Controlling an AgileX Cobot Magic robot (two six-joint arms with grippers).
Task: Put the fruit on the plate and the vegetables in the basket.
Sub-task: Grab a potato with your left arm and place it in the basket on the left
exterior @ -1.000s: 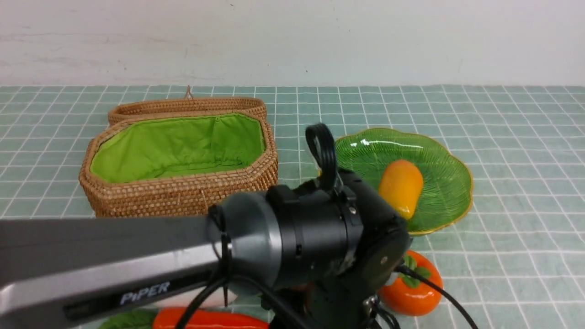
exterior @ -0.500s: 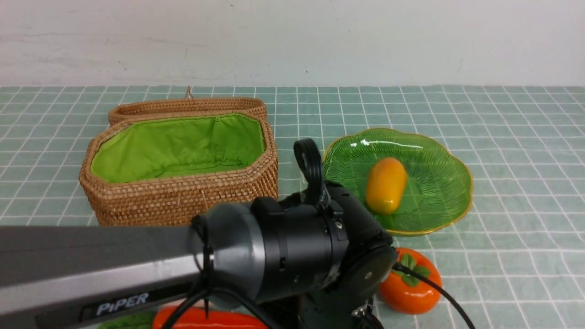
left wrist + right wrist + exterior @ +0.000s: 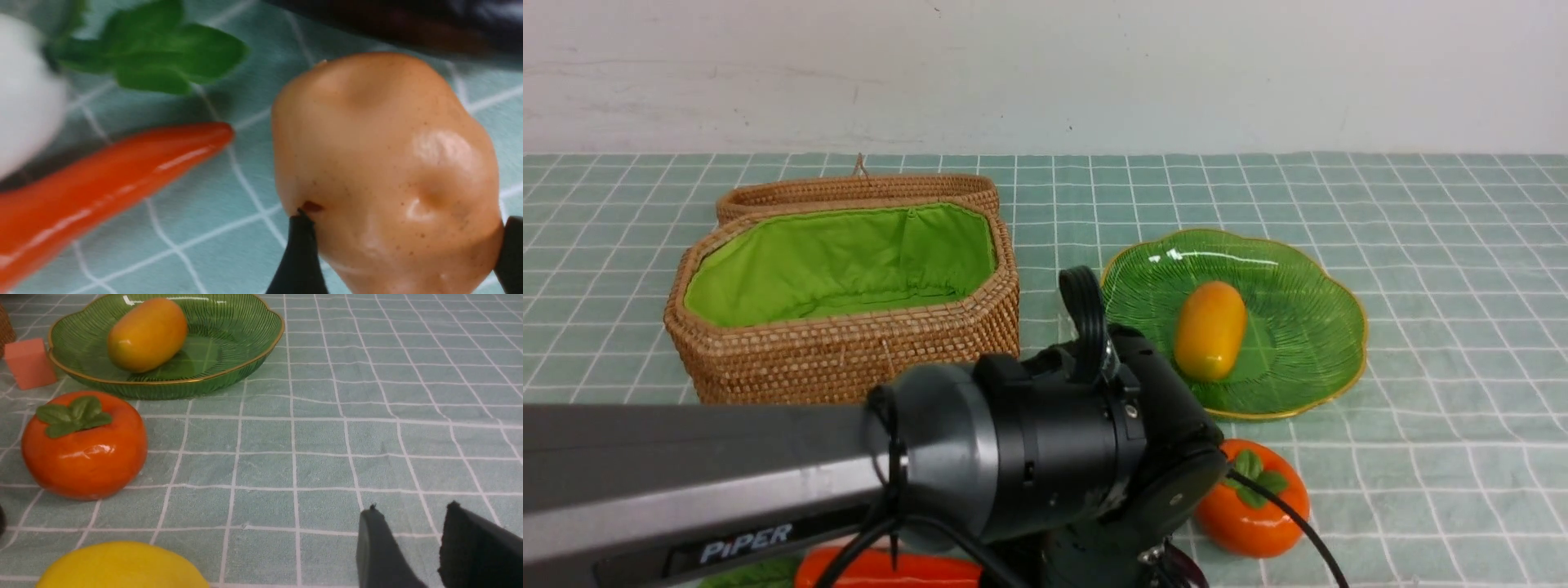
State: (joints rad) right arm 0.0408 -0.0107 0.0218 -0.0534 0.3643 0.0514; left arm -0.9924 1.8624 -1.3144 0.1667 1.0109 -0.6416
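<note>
**Step in hand:** grasp the potato point(image 3: 384, 155) with the left gripper point(image 3: 406, 216) and move it to the basket point(image 3: 849, 351).

**Status**
- The left gripper's two fingers stand wide, one on each flank of the potato, and one tip touches its skin. It cannot be told whether they are clenched on it or only bracket it.
- The potato appears to rest on the cloth point(image 3: 367, 416) at the near edge. In the front view it is hidden under the left arm point(image 3: 727, 465). The tip of the carrot point(image 3: 102, 179) is close beside it, and the radish point(image 3: 24, 106) and eggplant point(image 3: 408, 24) are near.
- The right gripper point(image 3: 412, 506) is released and empty, its jaws a little apart, low over bare cloth at the near right.

**Procedure**
1. Seat both fingers across the fullest part of the potato. Its surface is lumpy and glossy, so an off-centre pinch is likely to make it twist or squirt out.
2. Close until both fingers bear on it, then lift straight up so the carrot is not dragged.
3. Carry it far and left, clear the basket's near wall, and release it low over the green lining.

**Remaining**
- The mango point(image 3: 1210, 329) lies on the plate point(image 3: 1307, 269) at the right.
- The persimmon point(image 3: 1254, 510) stands on the cloth just on the near side of the plate, and the lemon point(image 3: 118, 565) lies nearer again.
- No vegetable shows in the basket.
</note>
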